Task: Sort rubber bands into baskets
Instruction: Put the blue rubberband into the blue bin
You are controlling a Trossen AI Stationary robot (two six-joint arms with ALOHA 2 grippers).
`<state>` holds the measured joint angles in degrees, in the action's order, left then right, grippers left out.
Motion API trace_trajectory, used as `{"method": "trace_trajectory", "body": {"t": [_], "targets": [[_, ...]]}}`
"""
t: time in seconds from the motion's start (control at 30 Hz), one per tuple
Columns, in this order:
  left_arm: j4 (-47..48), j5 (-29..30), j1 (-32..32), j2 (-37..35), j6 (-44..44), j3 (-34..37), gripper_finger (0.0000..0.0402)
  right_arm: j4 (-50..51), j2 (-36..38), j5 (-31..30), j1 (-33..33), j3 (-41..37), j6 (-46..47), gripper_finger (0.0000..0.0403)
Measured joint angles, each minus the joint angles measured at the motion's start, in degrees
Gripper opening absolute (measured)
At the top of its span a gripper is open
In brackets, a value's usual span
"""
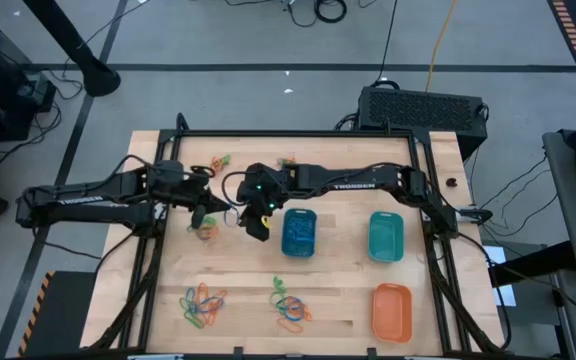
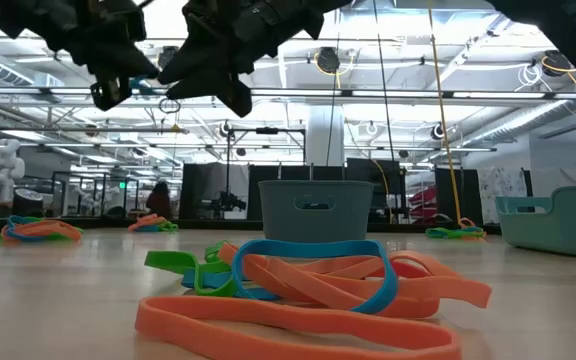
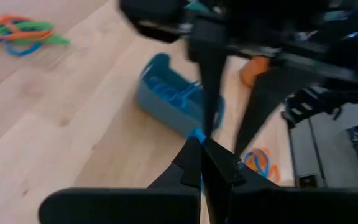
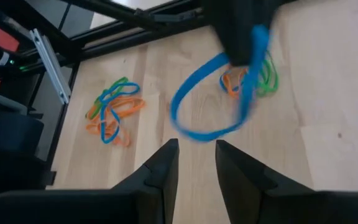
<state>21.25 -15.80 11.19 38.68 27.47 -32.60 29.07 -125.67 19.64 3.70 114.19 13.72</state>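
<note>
the two arms meet over the middle-left of the wooden table (image 1: 348, 300), both raised off the surface. the left gripper (image 1: 211, 204) has its fingers pressed together on a blue rubber band (image 4: 219, 99); in the right wrist view that band hangs as an open loop from the dark fingers (image 4: 238, 28) above it, clear of the wood. in the left wrist view a bit of blue shows right where the closed fingertips (image 3: 199, 149) meet. the right gripper (image 1: 258, 224) sits just beside it, fingers parted with a narrow gap between them, pinching nothing that i can see; the loop dangles in front of them.

the blue basket (image 1: 299, 232) stands just right of the right gripper with a tangle of blue bands inside. the teal basket (image 1: 385, 236) is further right, and the orange basket (image 1: 392, 309) sits nearer the front right corner; i cannot tell what is in those two.

loose bands lie in mixed clumps of blue, green and orange: one pile at the front left (image 1: 202, 304), one at the front middle (image 1: 290, 306), a small one under the left gripper (image 1: 206, 231), and two little ones near the back edge (image 1: 212, 163) and (image 1: 286, 160). from table height, the front middle pile (image 2: 308, 285) fills the foreground, with the blue basket (image 2: 316, 209) behind it.
</note>
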Motion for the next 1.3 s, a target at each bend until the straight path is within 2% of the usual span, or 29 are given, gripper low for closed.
{"method": "trace_trajectory", "body": {"t": [0.6,0.8,1.07,1.3], "targets": [[-2.79,-2.73,-3.12,0.2,-0.83,0.0,0.0002,-4.65,0.0,0.01,0.31,0.0,-0.03,0.0099],[-2.75,-5.56,-4.63,0.2,0.74,-0.02,0.0001,-4.63,0.0,0.17,0.33,0.0,-0.04,0.0099],[-2.75,-2.32,-5.1,0.2,2.12,-0.02,0.0001,-4.89,0.0,0.26,-1.09,-0.01,0.14,0.0098],[-2.77,-2.08,-5.1,0.96,2.13,-0.07,0.0001,-4.89,0.0,0.09,-1.91,-0.02,-1.14,0.0098]]}}
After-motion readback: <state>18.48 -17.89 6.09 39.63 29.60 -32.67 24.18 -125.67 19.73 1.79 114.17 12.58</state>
